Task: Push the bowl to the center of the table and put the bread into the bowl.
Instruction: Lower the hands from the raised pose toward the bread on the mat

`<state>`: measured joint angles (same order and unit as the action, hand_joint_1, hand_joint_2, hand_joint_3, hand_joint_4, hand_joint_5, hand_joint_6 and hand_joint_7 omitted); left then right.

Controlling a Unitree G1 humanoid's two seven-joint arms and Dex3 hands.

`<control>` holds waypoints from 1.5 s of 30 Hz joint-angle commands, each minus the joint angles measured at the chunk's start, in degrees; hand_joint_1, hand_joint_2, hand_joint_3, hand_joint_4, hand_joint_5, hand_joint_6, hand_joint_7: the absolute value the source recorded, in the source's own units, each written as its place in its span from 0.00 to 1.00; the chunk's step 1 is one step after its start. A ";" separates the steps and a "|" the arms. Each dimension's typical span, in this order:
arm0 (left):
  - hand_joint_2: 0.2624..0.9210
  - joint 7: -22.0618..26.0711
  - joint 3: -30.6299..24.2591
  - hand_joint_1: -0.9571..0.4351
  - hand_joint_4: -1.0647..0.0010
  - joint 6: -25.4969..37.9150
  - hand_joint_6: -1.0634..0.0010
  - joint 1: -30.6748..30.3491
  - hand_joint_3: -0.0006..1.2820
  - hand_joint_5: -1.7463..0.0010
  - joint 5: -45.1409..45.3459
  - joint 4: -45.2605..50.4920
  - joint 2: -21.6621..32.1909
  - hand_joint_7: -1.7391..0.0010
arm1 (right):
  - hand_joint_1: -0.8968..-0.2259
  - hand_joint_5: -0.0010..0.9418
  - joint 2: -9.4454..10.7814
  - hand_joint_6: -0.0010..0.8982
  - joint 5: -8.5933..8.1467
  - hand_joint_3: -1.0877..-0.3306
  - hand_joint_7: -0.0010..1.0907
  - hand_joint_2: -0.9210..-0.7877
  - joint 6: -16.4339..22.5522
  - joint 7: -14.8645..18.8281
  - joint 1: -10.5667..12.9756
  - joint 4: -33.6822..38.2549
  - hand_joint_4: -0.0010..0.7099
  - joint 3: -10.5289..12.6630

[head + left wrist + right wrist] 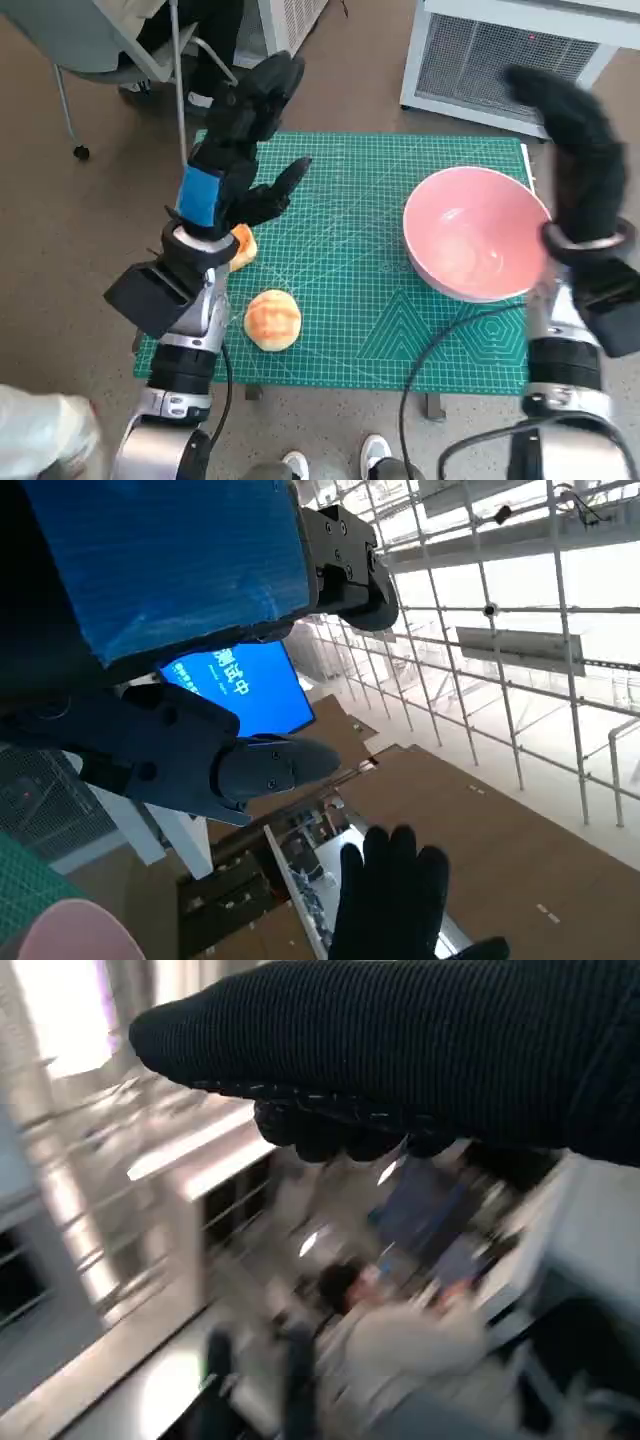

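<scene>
In the head view a pink bowl [470, 245] stands at the right side of the green cutting mat [350, 290]; its rim [70, 935] shows in a corner of the left wrist view. A round bread roll [272, 319] lies near the mat's front left. A second orange-brown piece [240, 247] lies half hidden beside my left forearm. My left hand [240, 140] is raised above the mat's left side, fingers spread, holding nothing. My gloved right hand [575, 140] is lifted beside and above the bowl's right rim, holding nothing. The glove [395, 900] also shows in the left wrist view.
A white slatted unit [520, 60] stands behind the table at the right. A chair and a person's legs [170, 50] are behind at the left. Shoes [375, 455] show at the table's front edge. The right wrist view, blurred, shows a seated person [400, 1330].
</scene>
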<state>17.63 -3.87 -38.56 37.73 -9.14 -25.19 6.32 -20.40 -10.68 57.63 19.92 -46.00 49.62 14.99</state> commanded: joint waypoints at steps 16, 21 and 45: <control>1.00 -0.51 -0.97 0.40 0.71 0.58 0.89 -0.63 0.32 1.00 -0.18 1.14 0.46 0.68 | 0.56 0.00 -4.92 0.37 0.41 0.35 0.01 0.00 -12.87 -11.70 0.89 21.25 0.31 6.30; 1.00 -0.46 -1.09 0.41 0.71 0.65 0.89 -0.87 0.32 1.00 -0.10 1.39 0.71 0.67 | 0.57 0.00 -4.58 0.34 0.73 0.34 0.00 0.00 -17.01 -12.86 0.98 23.60 0.27 6.16; 1.00 -0.13 -2.15 0.40 0.71 1.61 0.89 -2.69 0.31 1.00 -0.65 3.62 2.77 0.68 | 0.56 0.01 2.75 0.33 2.09 0.36 0.01 0.00 -32.75 -14.36 0.15 26.84 0.30 6.41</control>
<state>17.56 -5.63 -37.30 35.94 -9.48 -22.65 8.65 -18.97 -9.16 27.06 6.26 -46.09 75.31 21.72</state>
